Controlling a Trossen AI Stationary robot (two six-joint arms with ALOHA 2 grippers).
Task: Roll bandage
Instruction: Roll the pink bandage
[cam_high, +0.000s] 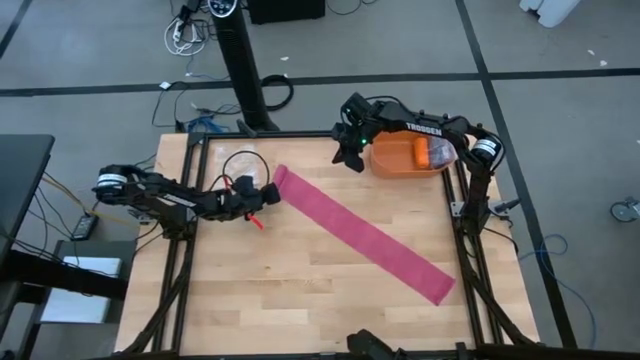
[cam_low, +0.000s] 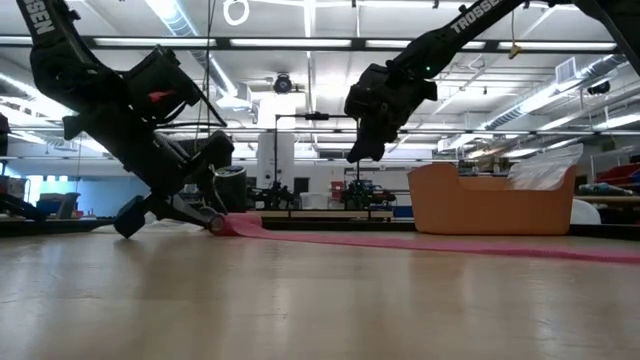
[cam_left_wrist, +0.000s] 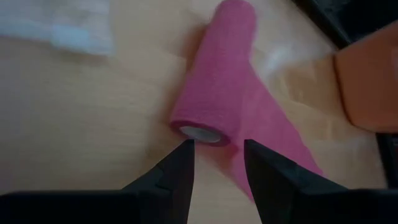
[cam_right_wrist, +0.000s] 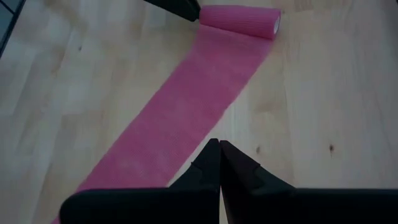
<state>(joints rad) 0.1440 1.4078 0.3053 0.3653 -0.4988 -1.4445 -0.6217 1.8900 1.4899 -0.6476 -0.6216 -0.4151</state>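
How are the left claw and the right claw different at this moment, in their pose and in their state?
The left claw is low at the table, right at the rolled end of the bandage; the right claw is raised above the table near the orange bin. The left claw's fingers stand apart, those of the right claw are pressed together. Neither holds anything.

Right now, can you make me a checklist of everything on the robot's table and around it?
Surface: wooden table, bare except as listed.
Job's things: pink bandage lying mostly unrolled in a diagonal strip, its rolled end by the left arm.
Clutter: orange bin at the far right corner, with a crinkly plastic bag in it; clear plastic wrapper at the far left, behind the left gripper.
Grippers: left gripper at the rolled end, jaws open, holding nothing; right gripper above the table beside the bin, jaws shut, empty.
Cables: loose cables on floor.
Surroundings: large room, ceiling lights; nobody seen.
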